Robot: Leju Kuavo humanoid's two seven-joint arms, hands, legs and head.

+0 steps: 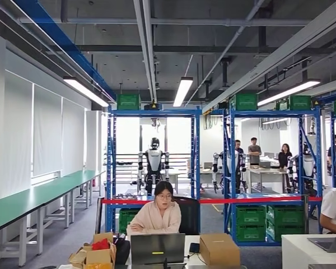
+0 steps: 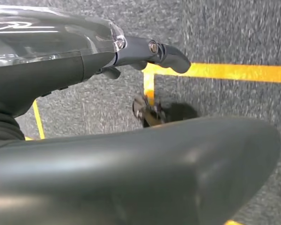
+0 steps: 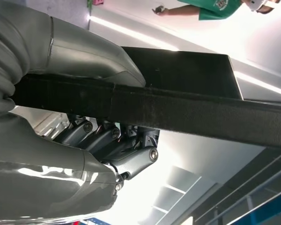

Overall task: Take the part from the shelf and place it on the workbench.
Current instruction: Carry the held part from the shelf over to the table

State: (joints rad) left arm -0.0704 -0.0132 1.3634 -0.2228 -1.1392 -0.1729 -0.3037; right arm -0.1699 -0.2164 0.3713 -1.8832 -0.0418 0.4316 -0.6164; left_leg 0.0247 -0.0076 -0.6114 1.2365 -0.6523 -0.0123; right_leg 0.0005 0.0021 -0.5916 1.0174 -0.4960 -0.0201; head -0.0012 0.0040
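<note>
Person [image 1: 160, 210] behind laptop [image 1: 157, 247], shelves [image 1: 153, 168] behind, workbench [image 1: 35, 199] left

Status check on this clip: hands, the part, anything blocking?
Right hand grips the black part. Left hand hangs open over the floor, holding nothing. Ahead: person at a desk, red barrier tape, blue shelves.

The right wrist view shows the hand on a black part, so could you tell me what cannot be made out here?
- The black part: its far end is cut off by the picture's edge; the thumb hides a stretch.
- Right hand: the fingers are half hidden behind the part.
- Left hand: blurred, held over grey floor.
- Blue shelves: what is inside the green crates can't be seen.
</note>
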